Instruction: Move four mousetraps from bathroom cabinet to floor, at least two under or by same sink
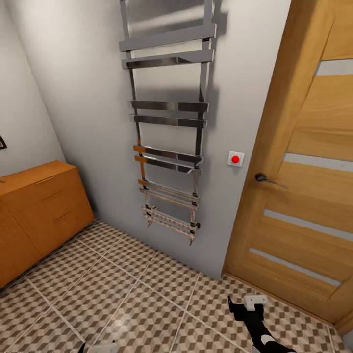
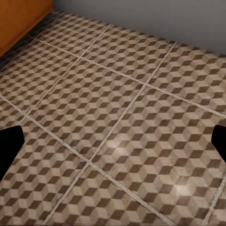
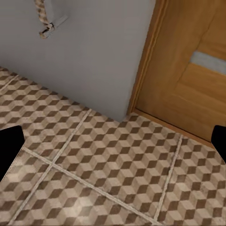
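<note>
Cabinet (image 1: 34,211) at left; right claw (image 1: 247,306) low over tiled floor (image 1: 147,294), wide open, empty.

The right arm (image 1: 262,333) is glossy black with a white band around it near the picture's lower edge. At its end sits a small white block with rounded corners (two tiny dark marks show on its face, too small to read), joined to a black angular part that juts out to one side. By the lower edge of the head view a sliver of the left arm (image 1: 95,348) shows in black and pale grey. In each wrist view the fingers (image 2: 8,149) appear as flat, matt black shapes with slanted edges, without visible markings, screws or cables (image 3: 9,149).
</note>
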Robot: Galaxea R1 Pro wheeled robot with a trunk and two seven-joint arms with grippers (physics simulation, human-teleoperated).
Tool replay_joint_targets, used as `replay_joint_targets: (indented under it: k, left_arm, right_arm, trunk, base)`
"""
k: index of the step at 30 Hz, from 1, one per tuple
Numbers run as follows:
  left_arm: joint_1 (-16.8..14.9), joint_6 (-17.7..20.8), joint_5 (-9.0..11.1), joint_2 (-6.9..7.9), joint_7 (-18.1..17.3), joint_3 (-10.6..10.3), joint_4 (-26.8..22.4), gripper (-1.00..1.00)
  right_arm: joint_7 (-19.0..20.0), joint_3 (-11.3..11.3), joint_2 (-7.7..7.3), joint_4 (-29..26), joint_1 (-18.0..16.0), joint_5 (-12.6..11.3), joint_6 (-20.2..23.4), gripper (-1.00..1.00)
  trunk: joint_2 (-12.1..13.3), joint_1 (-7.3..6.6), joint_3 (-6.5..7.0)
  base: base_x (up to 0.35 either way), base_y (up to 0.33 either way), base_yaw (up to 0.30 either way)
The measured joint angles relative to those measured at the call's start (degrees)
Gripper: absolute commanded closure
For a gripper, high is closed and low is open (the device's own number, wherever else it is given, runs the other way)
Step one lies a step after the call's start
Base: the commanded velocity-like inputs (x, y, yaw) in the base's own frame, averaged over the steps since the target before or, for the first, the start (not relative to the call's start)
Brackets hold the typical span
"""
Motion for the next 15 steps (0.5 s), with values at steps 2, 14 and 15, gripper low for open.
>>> replay_joint_targets:
  k: [2, 14, 15]
  left_arm:
    - [0.02, 0.00, 0.00, 0.00, 0.00, 0.00, 0.00, -1.00]
    - [0.03, 0.00, 0.00, -0.04, -0.01, 0.00, 0.00, -1.00]
    - [0.03, 0.00, 0.00, -0.05, -0.01, 0.00, 0.00, -1.00]
  right_arm:
    - [0.00, 0.00, 0.00, 0.00, 0.00, 0.00, 0.02, -1.00]
    - [0.00, -0.01, 0.00, 0.00, 0.00, 0.00, 0.01, -1.00]
    - [0.00, -0.01, 0.00, 0.00, 0.00, 0.00, 0.01, -1.00]
  trunk:
    - [0.00, 0.00, 0.00]
    - [0.00, 0.00, 0.00]
    - [0.00, 0.00, 0.00]
  base:
    - [0.000, 0.000, 0.277]
    - [0.000, 0.000, 0.277]
    - [0.000, 0.000, 0.277]
